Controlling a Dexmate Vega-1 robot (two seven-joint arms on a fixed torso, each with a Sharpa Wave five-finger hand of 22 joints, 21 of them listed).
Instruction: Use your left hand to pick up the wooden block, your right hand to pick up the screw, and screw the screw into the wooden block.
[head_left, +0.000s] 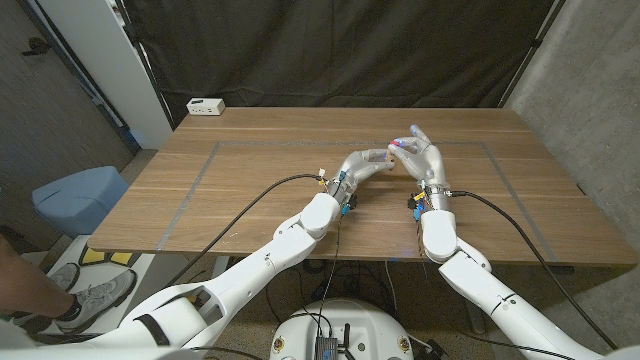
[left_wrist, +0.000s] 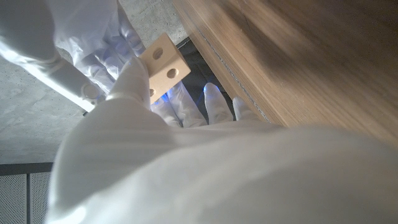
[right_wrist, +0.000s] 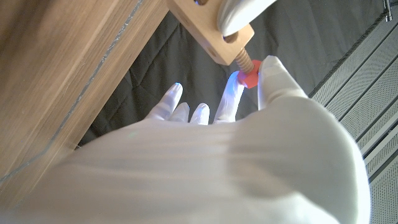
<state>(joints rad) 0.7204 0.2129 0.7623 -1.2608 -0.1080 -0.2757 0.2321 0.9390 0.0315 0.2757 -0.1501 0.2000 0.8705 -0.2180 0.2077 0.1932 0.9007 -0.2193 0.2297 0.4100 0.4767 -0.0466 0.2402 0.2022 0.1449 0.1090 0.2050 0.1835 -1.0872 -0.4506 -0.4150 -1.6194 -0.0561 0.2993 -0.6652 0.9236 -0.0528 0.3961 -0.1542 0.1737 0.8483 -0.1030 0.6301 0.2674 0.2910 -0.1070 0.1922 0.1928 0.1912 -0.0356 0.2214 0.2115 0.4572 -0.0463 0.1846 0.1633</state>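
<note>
Above the middle of the wooden table (head_left: 250, 190), we bring our two hands together: the left hand (head_left: 368, 163) grips the wooden block (left_wrist: 164, 65), thumb pressed on one face, while the right hand (head_left: 425, 160) pinches the red head of the screw (right_wrist: 248, 72) between thumb and a fingertip, its other fingers spread apart. In the right wrist view the screw's threaded shaft enters a hole in the end of the block, with part of the thread still showing between the block and the red head. The left wrist view shows the pale block with two round holes on its near face, held clear of the tabletop. Both hands hover over the area inside the taped rectangle (head_left: 215, 160) marked on the table. A white power strip (head_left: 205, 106) lies at the far left corner of the table, before a black curtain (head_left: 350, 50). A blue bin (head_left: 80, 195) stands on the floor to the left, beside a person's shoe (head_left: 90, 300).
</note>
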